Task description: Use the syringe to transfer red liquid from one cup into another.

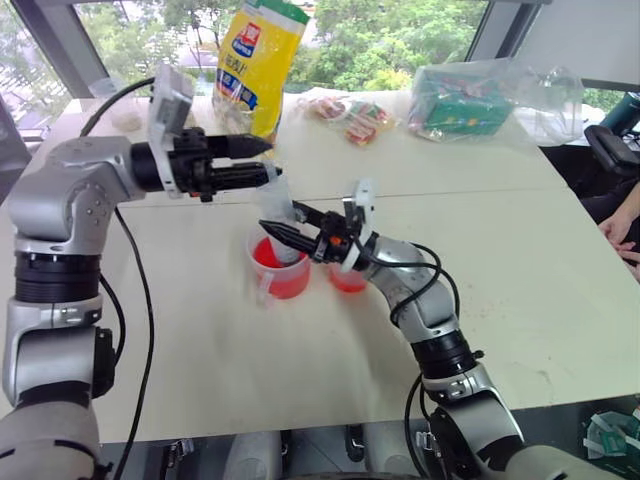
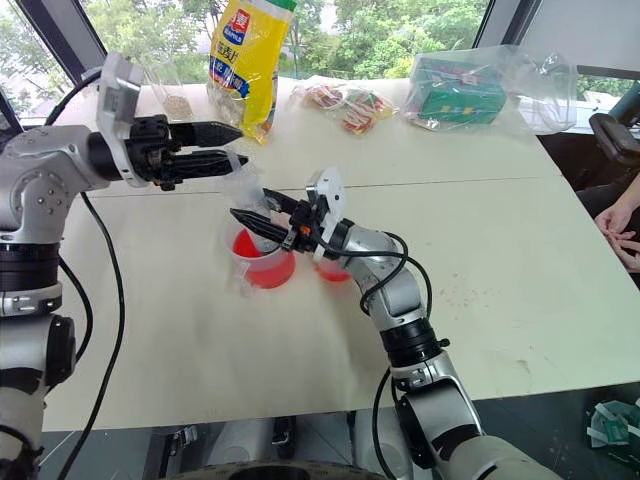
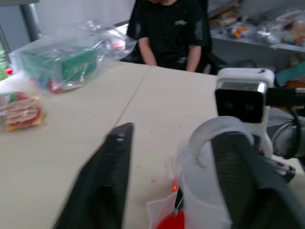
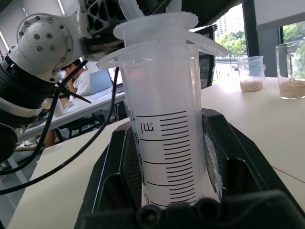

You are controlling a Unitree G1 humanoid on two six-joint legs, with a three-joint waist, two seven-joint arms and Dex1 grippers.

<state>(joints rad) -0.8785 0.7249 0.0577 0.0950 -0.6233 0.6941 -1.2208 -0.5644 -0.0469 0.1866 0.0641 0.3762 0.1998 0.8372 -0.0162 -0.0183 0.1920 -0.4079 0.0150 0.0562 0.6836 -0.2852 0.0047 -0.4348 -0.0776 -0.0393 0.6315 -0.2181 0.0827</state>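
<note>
In the left eye view, the right tool (image 1: 300, 232) was clenched on the syringe (image 1: 280, 215), holding it over the beaker (image 1: 277, 268) on the table (image 1: 480, 270). The beaker held red liquid (image 1: 285, 277); the syringe's lower end was inside it. The small cup (image 1: 347, 279), also holding red liquid, stood just beside the beaker, partly hidden by the right arm. The left tool (image 1: 262, 160) reached across level at the syringe's top, its fingers above and below the plunger end; whether it gripped could not be told. A yellow bag (image 1: 255, 60) and packaged items (image 1: 460, 98) lay at the far side of the table. In the left wrist view, the left tool's fingers (image 3: 107, 183) stood apart, the plunger's top (image 3: 217, 138) lay against one finger, and a person (image 3: 167, 28) sat beyond the table. In the right wrist view, the syringe barrel (image 4: 164, 143) sat upright between the right tool's pads, graduations facing the camera.
</note>
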